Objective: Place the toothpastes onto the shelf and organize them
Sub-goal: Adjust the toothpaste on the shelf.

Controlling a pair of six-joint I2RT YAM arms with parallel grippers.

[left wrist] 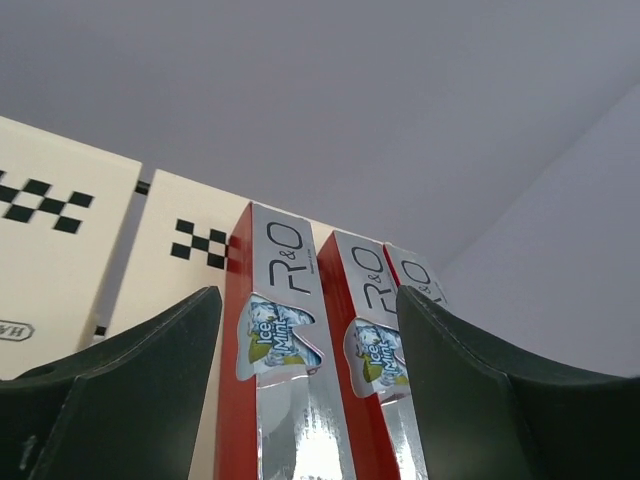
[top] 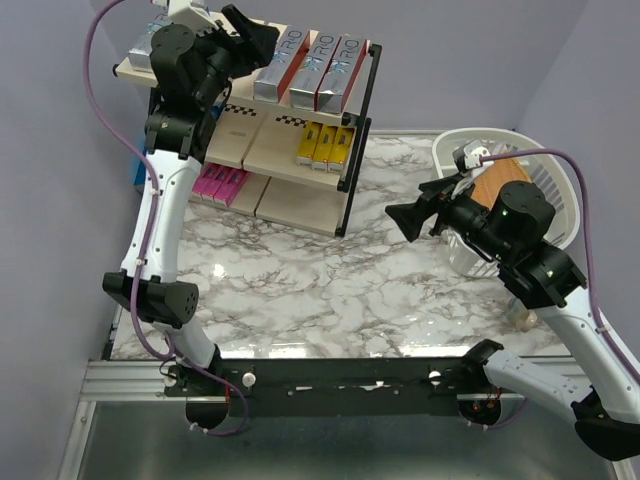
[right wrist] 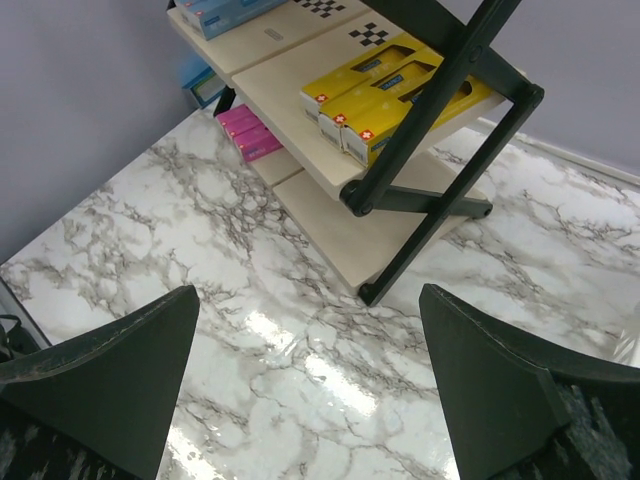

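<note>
The left arm (top: pixel 163 215) rises steeply from its base and stretches to the far left, its wrist bent over so the left gripper (top: pixel 258 38) points rightward, its two dark fingers (left wrist: pixel 150 390) spread apart with nothing pinched between them. The right arm (top: pixel 590 335) folds back on itself at the elbow, and the right gripper (top: pixel 408 220) aims left and downward, jaws gaping wide, holding nothing

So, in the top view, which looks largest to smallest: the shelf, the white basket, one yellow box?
1. shelf
2. white basket
3. yellow box
The differences are plain, so nearness to the lens does not change this order.
</note>
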